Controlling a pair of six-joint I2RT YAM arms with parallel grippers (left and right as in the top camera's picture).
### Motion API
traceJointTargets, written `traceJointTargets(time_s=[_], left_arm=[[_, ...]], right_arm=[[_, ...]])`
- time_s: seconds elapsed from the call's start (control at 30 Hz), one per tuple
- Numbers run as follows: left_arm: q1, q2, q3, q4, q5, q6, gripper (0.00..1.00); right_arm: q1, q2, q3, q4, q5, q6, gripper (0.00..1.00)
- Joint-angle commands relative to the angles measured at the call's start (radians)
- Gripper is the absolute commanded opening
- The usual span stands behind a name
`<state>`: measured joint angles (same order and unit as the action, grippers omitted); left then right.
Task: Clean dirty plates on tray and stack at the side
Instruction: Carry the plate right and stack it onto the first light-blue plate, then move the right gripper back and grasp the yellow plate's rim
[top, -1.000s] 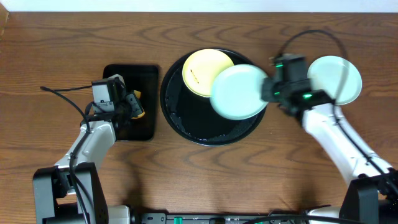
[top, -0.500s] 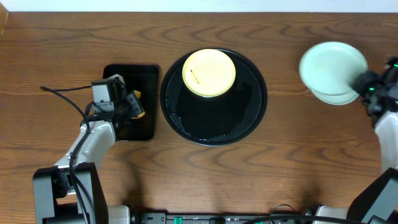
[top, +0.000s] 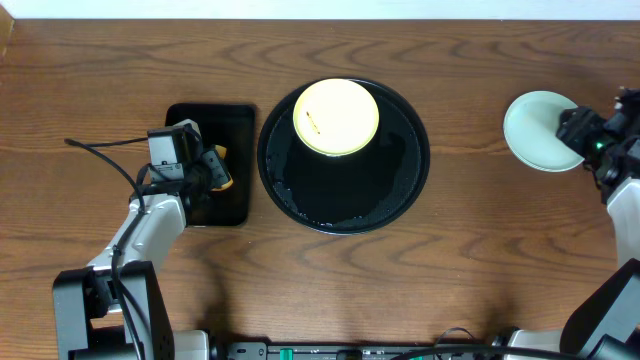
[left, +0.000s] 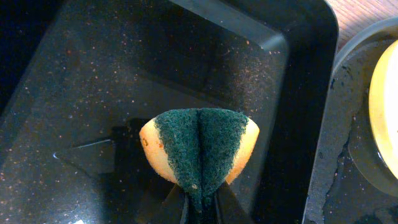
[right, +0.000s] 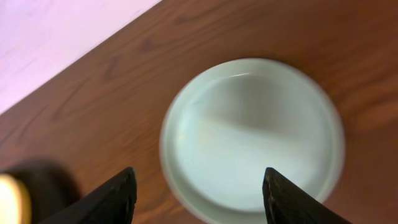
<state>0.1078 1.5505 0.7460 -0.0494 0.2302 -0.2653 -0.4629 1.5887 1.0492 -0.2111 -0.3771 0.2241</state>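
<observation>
Here, a sponge (left: 199, 146) is clamped in the left pincer (left: 199, 200) over the rectangular tray (top: 236, 206). To its right, the yellow plate (top: 336, 117) is seated in the far half of the round tray (top: 345, 195), nearer this arm. Beyond, the right pincer (right: 200, 196) is held open above a stack of two mint plates (right: 255, 134) on the surface (top: 480, 250).

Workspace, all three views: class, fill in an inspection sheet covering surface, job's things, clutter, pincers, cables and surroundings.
surface: brown wood-grain table.
job's things: yellow plate, with a brown smear, on the round tray; two stacked mint plates on the table, far right.
clutter: small tray left of the round tray.
pincers: left pincer shut on sponge over the small tray; right pincer open above the mint plates.
cables: cable beside the left arm.
surroundings: pale strip beyond the table's far edge.
</observation>
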Motion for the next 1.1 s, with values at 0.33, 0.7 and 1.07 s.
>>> traceJointTargets(time_s=[0.33,0.7,1.07], left_arm=[[0.003,-0.002,0.004,-0.016,-0.006,0.009,0.13],[0.003,-0.002,0.004,0.006,-0.006,0.010,0.13],[0.003,-0.002,0.004,0.011,-0.006,0.010,0.13]], right_arm=[[0.526,0.037,0.104,-0.157,-0.011,-0.187,0.73],[0.675,0.398,0.755,-0.635,0.101,-0.235,0.88],[0.737,0.629,0.761,-0.509,0.109,-0.195,0.54]])
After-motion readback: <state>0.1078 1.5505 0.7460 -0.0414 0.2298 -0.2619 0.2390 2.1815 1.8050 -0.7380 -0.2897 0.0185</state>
